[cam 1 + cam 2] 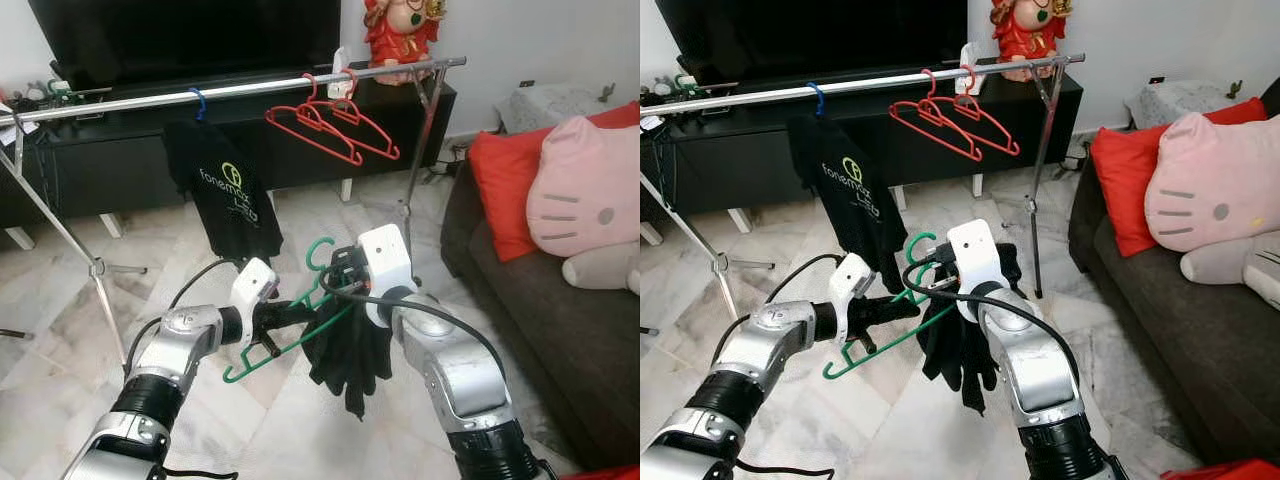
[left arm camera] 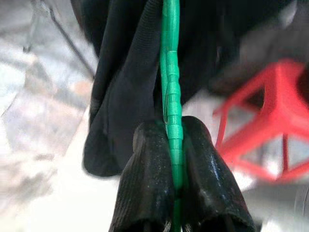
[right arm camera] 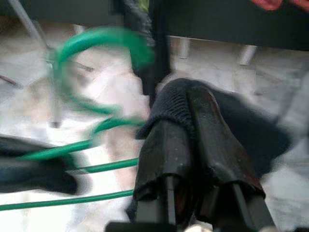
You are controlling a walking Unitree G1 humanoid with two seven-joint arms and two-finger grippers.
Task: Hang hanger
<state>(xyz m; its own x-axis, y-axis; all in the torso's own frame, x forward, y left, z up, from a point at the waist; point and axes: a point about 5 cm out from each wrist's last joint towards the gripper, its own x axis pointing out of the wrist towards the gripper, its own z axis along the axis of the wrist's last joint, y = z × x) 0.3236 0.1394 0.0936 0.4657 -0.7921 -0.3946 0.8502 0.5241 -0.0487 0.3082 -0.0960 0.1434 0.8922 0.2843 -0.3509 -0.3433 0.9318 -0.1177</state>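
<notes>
You are still getting ready, with the hanging yet to come. Your left gripper (image 2: 175, 159) is squeezed tight on the thin bar of the green hanger (image 1: 290, 325), and it holds the hanger low in front of you, above the floor. Your right gripper (image 3: 190, 130) is pinched shut on the black cloth (image 1: 350, 345), which droops from the hanger. The silver rail (image 1: 250, 88) is up ahead, well apart from the hanger. A black shirt (image 1: 225, 190) and two red hangers (image 1: 335, 125) already hang there. Next, I think you should settle the cloth on the hanger, step closer, lift it up, and slip the green hook over the rail.
</notes>
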